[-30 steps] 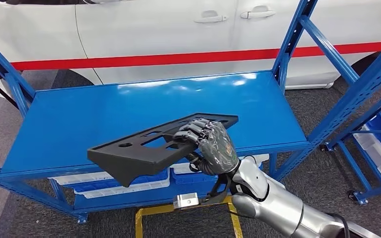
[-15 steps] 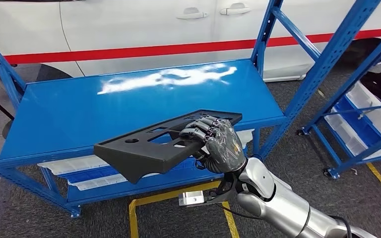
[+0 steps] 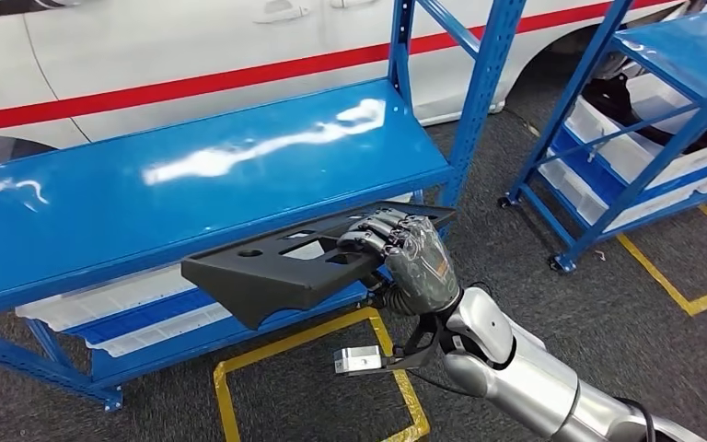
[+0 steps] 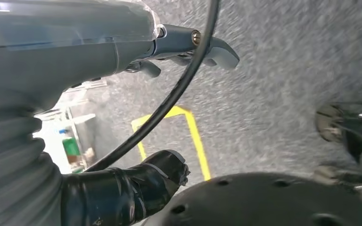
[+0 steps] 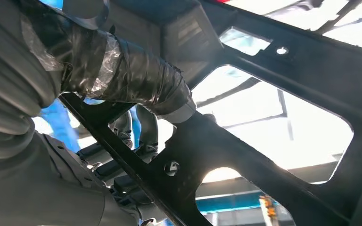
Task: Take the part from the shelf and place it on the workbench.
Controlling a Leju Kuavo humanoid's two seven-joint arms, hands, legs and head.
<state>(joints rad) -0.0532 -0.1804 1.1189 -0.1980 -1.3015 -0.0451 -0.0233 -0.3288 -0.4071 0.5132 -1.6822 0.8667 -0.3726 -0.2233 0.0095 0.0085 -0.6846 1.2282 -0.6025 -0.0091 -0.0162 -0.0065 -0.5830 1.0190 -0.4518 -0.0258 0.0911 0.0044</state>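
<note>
right hand point(image 3: 403, 258): grasping the black part point(image 3: 295, 267) at its right end, fingers curled over the top edge, thumb beneath.
part: a flat black panel with cut-out openings, held in the air just off the front edge of the blue shelf point(image 3: 193, 184), near its front right corner, tilted a little.
left hand point(image 4: 122, 47): hanging over grey carpet point(image 4: 273, 70); cannot tell how its fingers lie.
beyond the shelf: white car point(image 3: 147, 46) with a red stripe.

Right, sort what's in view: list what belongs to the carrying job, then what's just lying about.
Belongs to the job:
- black part, held off the shelf
- right hand, gripping the part
- blue shelf, its top bare

Just lying about:
- white car behind the shelf
- second blue rack with white bins
- yellow floor markings
</note>
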